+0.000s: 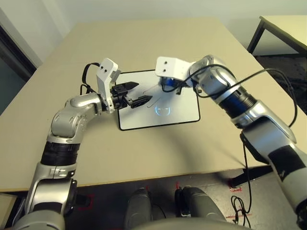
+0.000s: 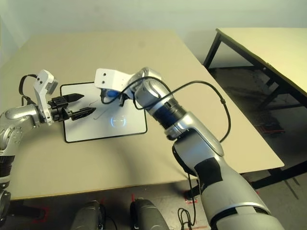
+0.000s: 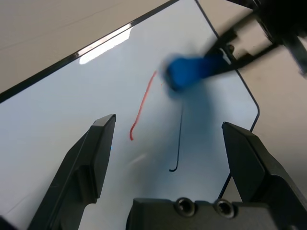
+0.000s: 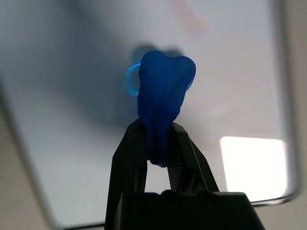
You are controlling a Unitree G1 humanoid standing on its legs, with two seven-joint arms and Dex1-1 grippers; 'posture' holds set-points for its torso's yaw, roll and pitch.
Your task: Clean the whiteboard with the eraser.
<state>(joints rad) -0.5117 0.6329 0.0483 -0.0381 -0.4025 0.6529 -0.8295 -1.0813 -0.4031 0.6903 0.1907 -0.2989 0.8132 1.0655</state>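
Near the middle of the broad tan wooden table (image 1: 144,158) lies the flat rectangular whiteboard with its thin black frame and rounded corners (image 1: 180,115), its long side running roughly from nine o'clock to three o'clock in front of me. Its surface is glossy and mostly bare white; a thin red curved line (image 3: 143,105) runs across it, with a thin dark hooked line (image 3: 178,143) just beside that, and a faint bluish ring (image 1: 162,110) shows nearer the board's six o'clock edge.

My right gripper (image 4: 158,158) is clamped on the small bright blue eraser (image 4: 164,100), a soft oblong block whose sides look pinched and creased where my two black fingers (image 4: 132,158) squeeze it. Most of the block sticks out past the fingertips and points down at the board. I hold it over the board's twelve o'clock part; from my left wrist view its blue end (image 3: 184,74) sits just beside the upper end of the red line, though I cannot tell whether it presses on the surface.

My left gripper (image 1: 133,94) hovers over the board's nine o'clock end, fingers spread apart and holding nothing, pointing toward three o'clock.
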